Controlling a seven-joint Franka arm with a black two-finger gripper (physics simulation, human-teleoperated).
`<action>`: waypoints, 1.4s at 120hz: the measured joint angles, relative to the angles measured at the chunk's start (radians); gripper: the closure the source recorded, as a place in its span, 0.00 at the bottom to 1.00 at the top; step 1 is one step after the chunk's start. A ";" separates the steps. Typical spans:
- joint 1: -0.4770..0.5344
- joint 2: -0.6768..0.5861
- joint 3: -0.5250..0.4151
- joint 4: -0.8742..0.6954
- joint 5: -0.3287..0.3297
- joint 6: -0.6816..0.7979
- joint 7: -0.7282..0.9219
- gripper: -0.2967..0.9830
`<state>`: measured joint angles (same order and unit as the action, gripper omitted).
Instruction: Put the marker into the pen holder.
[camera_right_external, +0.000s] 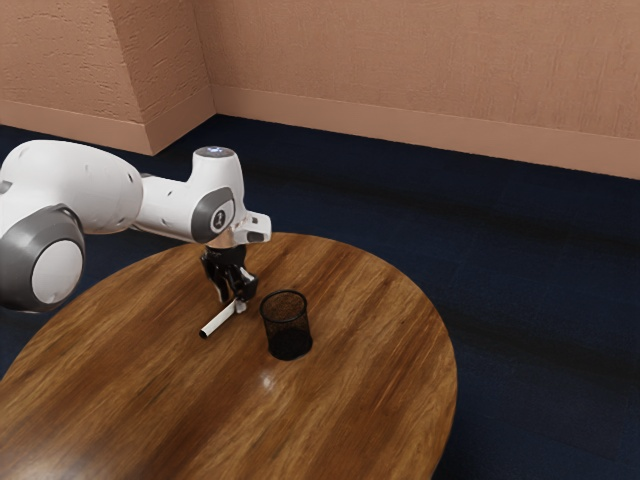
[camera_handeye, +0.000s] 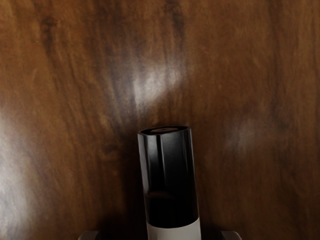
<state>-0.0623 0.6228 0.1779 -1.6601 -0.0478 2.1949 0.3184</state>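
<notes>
In the exterior view, the robot arm (camera_right_external: 190, 208) comes in from the exterior view's left, its hand pointing down over a round wooden surface (camera_right_external: 375, 400). The black pincer (camera_right_external: 232, 303) is low, close to the wood, with its fingers parted at one end of the marker (camera_right_external: 219, 319). The marker is pale along its barrel, and it lies slantwise on the surface, reaching out from the pincer toward the exterior view's lower left, where it ends in a dark tip. The pen holder (camera_right_external: 287, 328), a round black mesh cup, stands upright near the pincer, on the exterior view's right of it. The marker is outside the cup and apart from it. Beyond the surface are a dark blue floor (camera_right_external: 530, 290) and a pinkish-tan wall (camera_right_external: 420, 65) with a plain baseboard.

In the wrist view, the marker's glossy black, ridged end part meets the white barrel between two fingertips (camera_handeye: 89, 235). One fingertip is on each side, with a gap between it and the marker, so the pincer is open around the marker and has hold of nothing. Brown wood grain spreads around them, with pale patches of reflected light on it.
</notes>
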 joint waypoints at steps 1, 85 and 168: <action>0.000 0.000 0.000 0.000 0.000 0.000 0.000 0.58; 0.001 0.002 -0.006 0.000 0.009 0.004 0.017 0.79; -0.005 -0.261 -0.096 -0.076 0.063 0.060 -0.007 0.79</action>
<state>-0.0677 0.3618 0.0821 -1.7364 0.0156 2.2552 0.3114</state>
